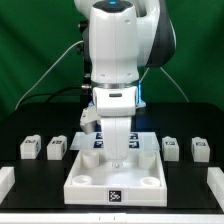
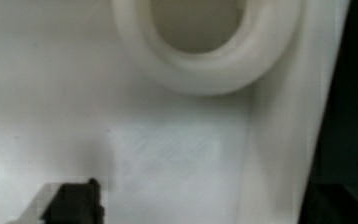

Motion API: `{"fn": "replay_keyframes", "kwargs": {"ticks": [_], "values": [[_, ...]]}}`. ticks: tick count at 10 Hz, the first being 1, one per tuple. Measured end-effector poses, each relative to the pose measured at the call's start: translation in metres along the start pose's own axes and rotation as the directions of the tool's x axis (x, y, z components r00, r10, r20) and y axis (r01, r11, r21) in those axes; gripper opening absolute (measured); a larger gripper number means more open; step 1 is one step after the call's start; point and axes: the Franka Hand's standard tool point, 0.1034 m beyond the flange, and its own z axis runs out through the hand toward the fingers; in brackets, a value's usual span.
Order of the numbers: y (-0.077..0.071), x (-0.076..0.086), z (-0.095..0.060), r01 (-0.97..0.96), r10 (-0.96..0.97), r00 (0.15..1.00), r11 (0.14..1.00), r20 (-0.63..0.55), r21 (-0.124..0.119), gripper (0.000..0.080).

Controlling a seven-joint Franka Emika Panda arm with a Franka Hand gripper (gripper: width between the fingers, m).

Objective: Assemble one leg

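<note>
Two legs (image 1: 28,148) (image 1: 57,147), small white blocks with tag marks, stand on the black table at the exterior view's left. Two more (image 1: 171,147) (image 1: 200,149) stand at its right. My gripper (image 1: 118,150) is lowered over the far part of the big white square tray-like piece (image 1: 85,185), away from every leg. In the wrist view my gripper (image 2: 202,205) is open, its dark fingertips (image 2: 73,200) wide apart astride the tray's wall. A raised round socket ring (image 2: 202,82) lies just beyond them. No leg shows in the wrist view.
The marker board (image 1: 97,143) lies behind the tray, partly hidden by the arm. White blocks sit at the table's front corners (image 1: 5,180) (image 1: 216,182). A green backdrop closes the far side.
</note>
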Motion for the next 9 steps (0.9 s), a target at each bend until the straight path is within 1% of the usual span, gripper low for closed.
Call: {"fn": "replay_keyframes", "kwargs": {"ticks": [1,2,3,5,9], "values": [[-0.0002,-0.0001,0.0002,0.0,0.0,1.0,1.0,0.0,0.001,0.0389],[-0.0003,-0.0001,0.0004,0.0,0.0,1.0,1.0,0.0,0.001,0.0205],[-0.0004,-0.0002,0.0005,-0.001,0.001,1.0,1.0,0.0,0.001,0.0072],[0.0008,-0.0007,-0.0001,-0.002,0.002,1.0,1.0,0.0,-0.004,0.0058],[0.0009,-0.0008,-0.0001,-0.003,0.003,1.0,1.0,0.0,-0.004,0.0058]]}}
